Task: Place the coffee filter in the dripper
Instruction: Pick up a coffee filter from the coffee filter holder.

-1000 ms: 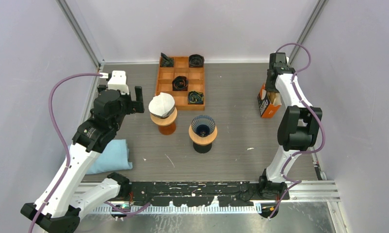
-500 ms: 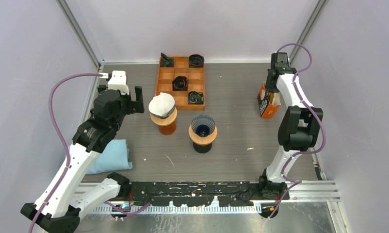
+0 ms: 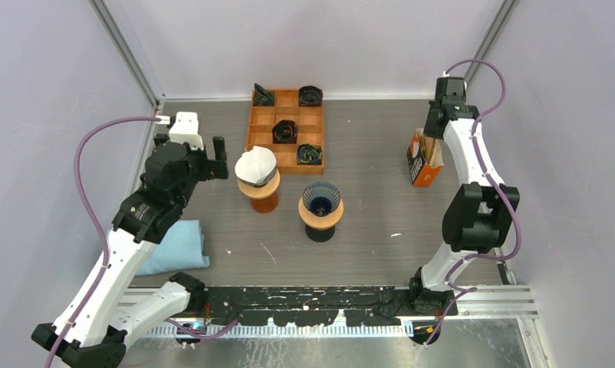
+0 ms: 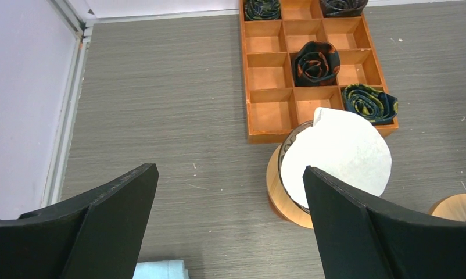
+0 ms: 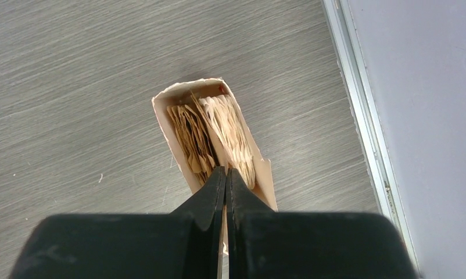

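Top external is showing the worktop [image 3: 381, 199], where the left tool [image 4: 230, 171] is hanging spread wide beside a lined dripper [image 3: 258, 190]. The empty dripper [image 3: 320, 201] is standing centrally. The right tool [image 5: 225, 171] is sitting pressed together at the filter box [image 3: 419, 170], tips meeting the coffee filters [image 5: 190, 136] (whether one is caught is unclear). Lifting may be dragging several sheets out, or tipping the box.

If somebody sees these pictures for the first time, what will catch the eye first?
The white coffee filter resting on the orange dripper left of centre stands out. On the right, the right gripper is shut over the open filter box. The wooden tray of dark rolls lies at the far edge.
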`<action>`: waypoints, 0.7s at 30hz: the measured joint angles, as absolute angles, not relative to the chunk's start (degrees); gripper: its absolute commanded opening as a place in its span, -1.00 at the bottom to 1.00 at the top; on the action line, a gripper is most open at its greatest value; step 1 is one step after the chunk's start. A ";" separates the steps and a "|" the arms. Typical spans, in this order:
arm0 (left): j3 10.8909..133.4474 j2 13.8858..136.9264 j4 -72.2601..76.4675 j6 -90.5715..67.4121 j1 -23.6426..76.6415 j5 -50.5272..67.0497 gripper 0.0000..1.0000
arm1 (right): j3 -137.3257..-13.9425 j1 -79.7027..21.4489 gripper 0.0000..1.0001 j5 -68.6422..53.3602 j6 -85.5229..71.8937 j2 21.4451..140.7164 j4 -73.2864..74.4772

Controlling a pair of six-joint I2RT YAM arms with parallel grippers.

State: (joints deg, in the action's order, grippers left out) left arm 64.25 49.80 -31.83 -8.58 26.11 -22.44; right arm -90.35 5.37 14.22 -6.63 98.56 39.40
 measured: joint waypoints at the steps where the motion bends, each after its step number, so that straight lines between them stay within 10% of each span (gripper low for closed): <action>1: 64.25 49.71 -31.79 -8.58 26.11 -22.20 0.98 | -90.35 5.37 -0.92 14.20 -6.72 98.21 39.66; 21: 64.25 49.54 -31.46 -8.84 26.11 -16.29 0.98 | -90.35 5.39 -0.99 8.73 -7.03 95.90 40.25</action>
State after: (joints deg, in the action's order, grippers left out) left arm 64.25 49.54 -31.46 -8.84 26.11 -16.29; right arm -90.35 5.39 8.73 -7.03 95.90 40.25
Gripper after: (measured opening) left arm 0.992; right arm 0.062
